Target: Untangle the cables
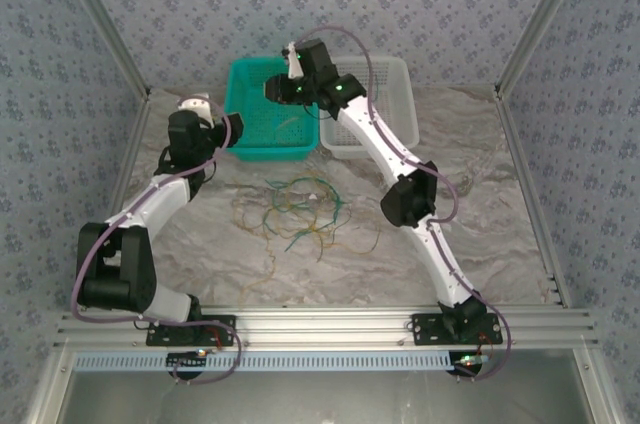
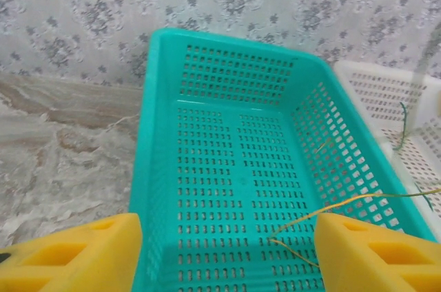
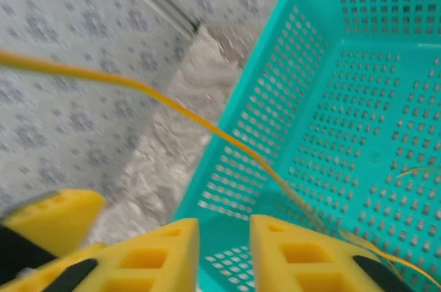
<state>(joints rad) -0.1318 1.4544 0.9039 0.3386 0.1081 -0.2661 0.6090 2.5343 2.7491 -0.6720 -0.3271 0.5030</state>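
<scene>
On the left, the left arm's yellow foam-padded fingers (image 2: 76,257) are released and spread wide, with nothing between them. They hang at the near left corner of a teal perforated plastic basket (image 2: 234,71), which sits at the far side of the marble-patterned bench (image 1: 480,194).

1 thin yellow-tan wire (image 2: 344,204) comes in over the basket's right wall and curls down onto its slotted floor, close to the right-hand finger of that pair. I cannot tell whether the wire touches the finger.

Nearer the arms, at the middle of the bench, most of the cables (image 1: 295,206) lie in a loose tangle of dark green and yellow-tan loops, well apart from both baskets.

Above the far part of the teal basket, the right arm's yellow fingers (image 3: 162,257) are closing, with a narrow gap between them and nothing in it. The same kind of yellow-tan wire (image 3: 172,106) crosses in the air just past their tips and slants down into the basket.

Touching the teal basket on its right stands a white perforated plastic basket (image 1: 410,114). 1 short dark green wire (image 2: 403,123) shows against its inner wall.
</scene>
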